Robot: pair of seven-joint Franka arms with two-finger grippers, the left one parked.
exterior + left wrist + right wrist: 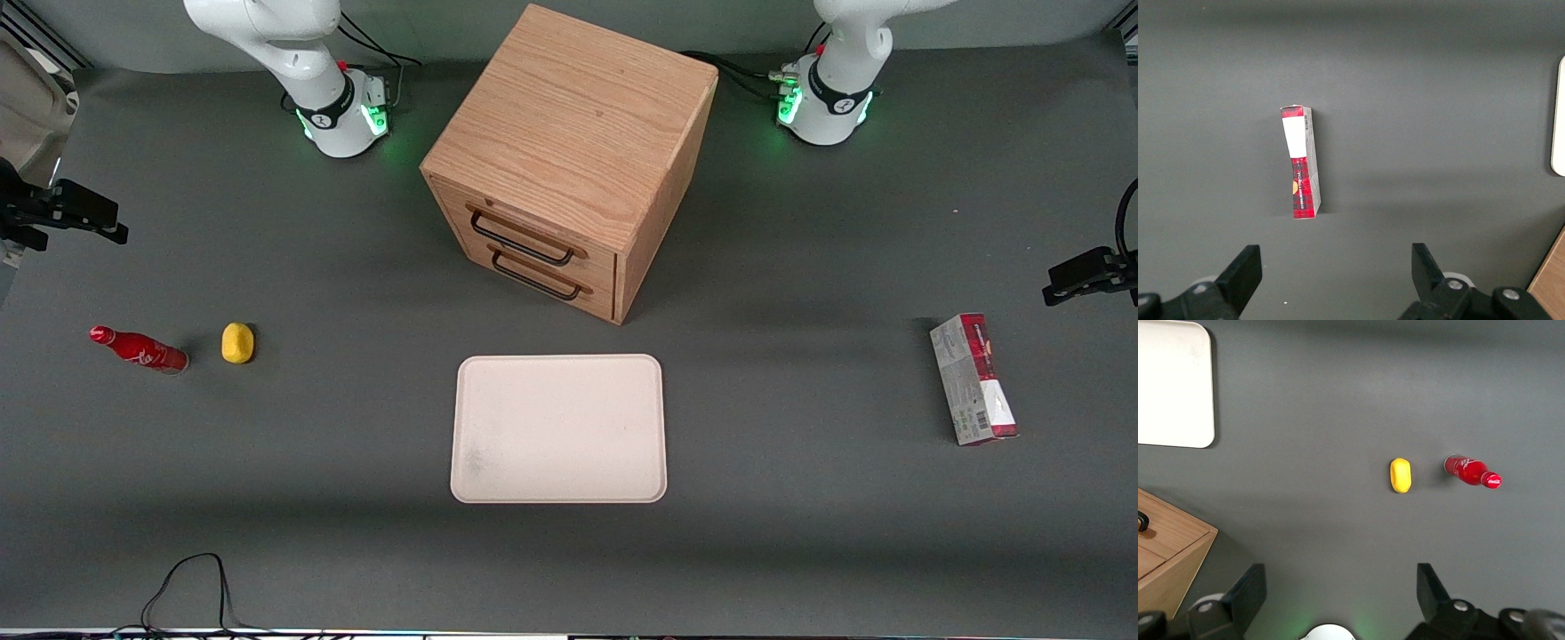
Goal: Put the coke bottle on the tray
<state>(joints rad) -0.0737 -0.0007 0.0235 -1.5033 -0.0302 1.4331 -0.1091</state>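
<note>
The coke bottle (140,348), small, red and red-capped, lies on its side on the grey table toward the working arm's end; it also shows in the right wrist view as the coke bottle (1469,471). The cream tray (558,428) lies flat and bare in front of the drawer cabinet, nearer the front camera, and one corner of the tray (1171,387) shows from the wrist. My right gripper (1339,585) hangs high above the table, well apart from the bottle, open with nothing between its fingers. It is at the left edge of the front view.
A yellow lemon-like object (237,343) sits beside the bottle, between it and the tray, also seen as the yellow object (1400,475). The wooden drawer cabinet (569,133) stands mid-table. A red-and-grey carton (973,378) lies toward the parked arm's end.
</note>
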